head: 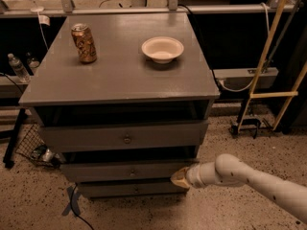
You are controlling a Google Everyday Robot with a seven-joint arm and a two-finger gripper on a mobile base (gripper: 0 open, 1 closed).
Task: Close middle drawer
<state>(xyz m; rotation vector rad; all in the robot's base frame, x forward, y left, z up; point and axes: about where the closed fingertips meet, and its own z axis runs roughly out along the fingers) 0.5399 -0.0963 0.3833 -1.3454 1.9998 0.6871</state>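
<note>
The middle drawer (129, 171) is a wide, shallow grey front with a small pale knob (132, 171), below the taller top drawer front (123, 137). It stands a little way out of the grey cabinet, with a dark gap showing above it. My gripper (179, 178) is at the end of the white arm coming from the lower right. Its pale tip rests against the right end of the middle drawer's front. The lowest drawer front (129, 189) sits just beneath.
On the cabinet top (120, 75) stand a brown can (84, 43) and a white bowl (162, 49). A wooden frame (268, 80) leans at the right. A wire basket (33, 147) and cables lie on the speckled floor at the left.
</note>
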